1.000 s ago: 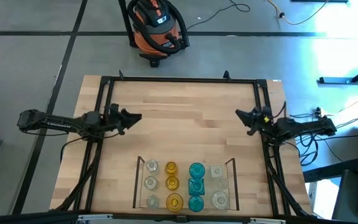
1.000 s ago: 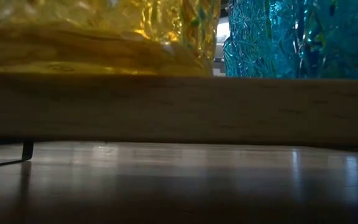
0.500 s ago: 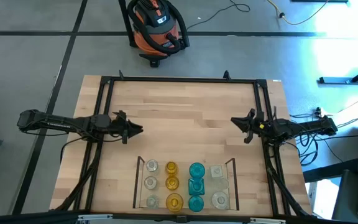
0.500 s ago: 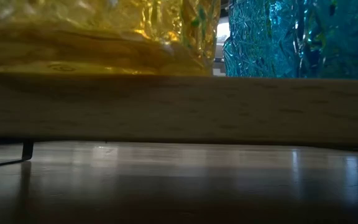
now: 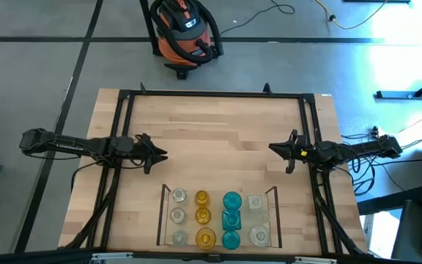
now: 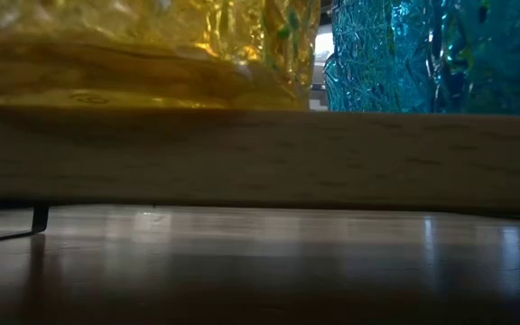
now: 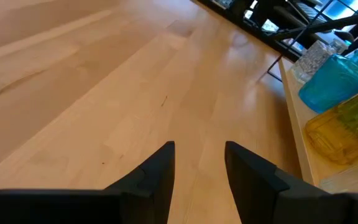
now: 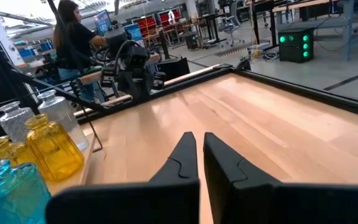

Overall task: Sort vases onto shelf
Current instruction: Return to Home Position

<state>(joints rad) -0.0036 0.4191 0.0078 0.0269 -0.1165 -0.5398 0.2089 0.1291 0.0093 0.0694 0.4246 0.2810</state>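
Clear, amber and teal vases (image 5: 231,199) upright in four colour-sorted columns on railed shelf (image 5: 160,220)

**Shelf (image 6: 260,162) board partly blocks the table-level camera; vases (image 7: 337,87) cropped at frame edges**

From table height, the shelf's wooden edge is raised, with the tabletop visible beneath it. Only the lower parts of an amber vase (image 6: 152,45) and a teal vase (image 6: 422,54) show, blurred and cut off by the top edge. From above, the clear vases (image 5: 256,202) in the right-hand column are too faint to tell their shapes. In the right wrist view a person (image 8: 73,37) beyond the table shows from the upper legs up.
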